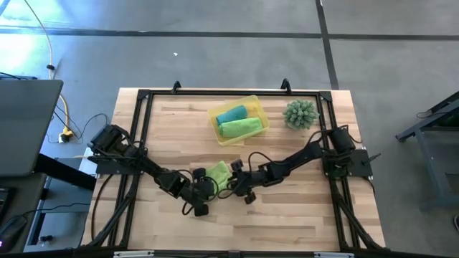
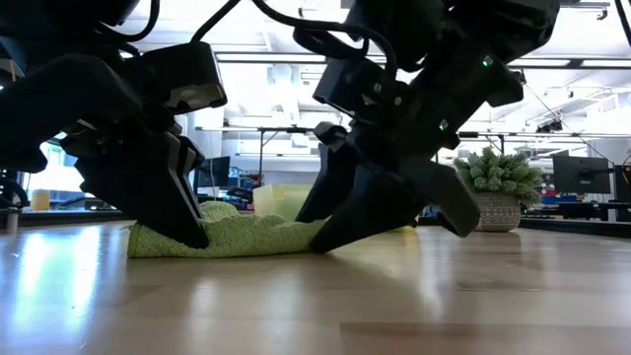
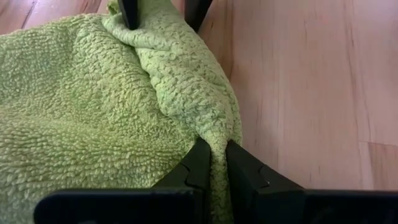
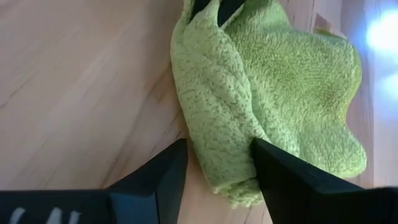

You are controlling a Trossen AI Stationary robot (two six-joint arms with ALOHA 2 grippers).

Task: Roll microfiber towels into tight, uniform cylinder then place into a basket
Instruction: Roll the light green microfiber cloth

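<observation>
A lime-green microfiber towel [image 1: 219,172] lies bunched on the wooden table, near the middle. It has a thick rolled fold [image 3: 186,81] along one side. My left gripper [image 3: 216,152] is shut on one end of that fold. My right gripper [image 4: 217,146] is open at the fold's other end, one finger on each side of it. In the low view both grippers [image 2: 192,235] [image 2: 325,235] reach down to the towel [image 2: 246,237]. The yellow basket [image 1: 254,104] at the far middle holds a teal roll [image 1: 231,114] and a lime-green roll [image 1: 240,127]. My left gripper pinches the end of the towel's rolled fold [image 3: 214,134] between its two fingers, slanting down from the table's left. The cloth there is bunched in several layers, and the towel lies on the table. My right gripper is open around the fold's other end [image 4: 217,124], slanting down from the right. One finger [image 4: 270,158] lies against the cloth; the other [image 4: 168,171] stands on bare wood beside it.
A spiky green plant in a pot [image 1: 300,115] stands at the far right, beside the basket. Bare wood stretches along the near edge [image 1: 237,229] and on the far left. A black frame rail [image 1: 229,93] runs round the tabletop.
</observation>
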